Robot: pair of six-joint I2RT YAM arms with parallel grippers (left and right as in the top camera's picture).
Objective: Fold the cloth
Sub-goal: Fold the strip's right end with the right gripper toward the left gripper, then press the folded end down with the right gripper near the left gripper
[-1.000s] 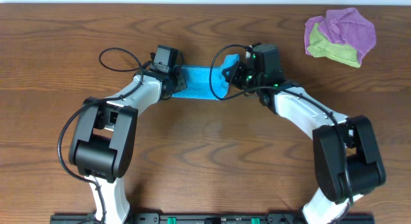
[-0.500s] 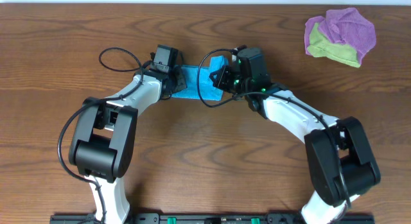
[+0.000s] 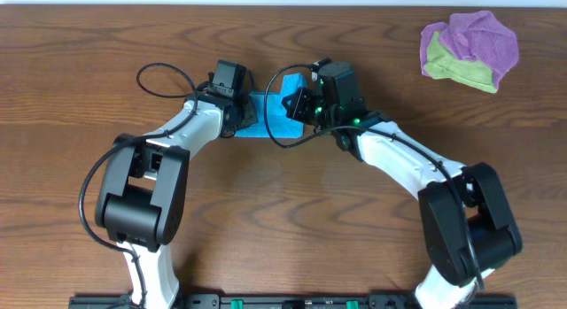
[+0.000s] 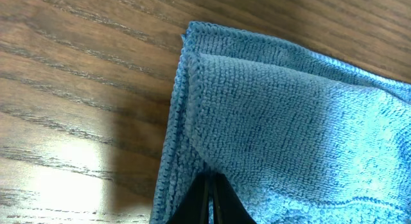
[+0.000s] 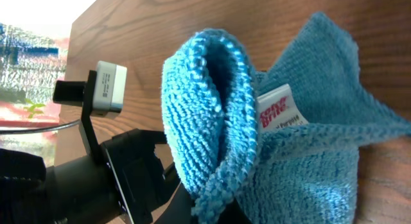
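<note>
A blue microfibre cloth (image 3: 273,112) lies at the far middle of the wooden table, between my two grippers. My left gripper (image 3: 241,114) is shut on the cloth's left edge; in the left wrist view the closed fingertips (image 4: 210,198) pinch the doubled blue edge (image 4: 282,115). My right gripper (image 3: 301,105) is shut on the cloth's right edge and holds it lifted and curled over toward the left. In the right wrist view the raised fold (image 5: 218,115) stands up in front of a white label (image 5: 277,108), with the left arm's camera behind it.
A crumpled pile of purple and green cloths (image 3: 469,48) lies at the far right of the table. Black cables loop off both wrists near the cloth. Bare wood table (image 3: 292,212) fills the front.
My right gripper has moved left with the cloth's right edge, carrying it over the rest of the cloth. The visible blue area has narrowed. The left gripper has stayed put.
</note>
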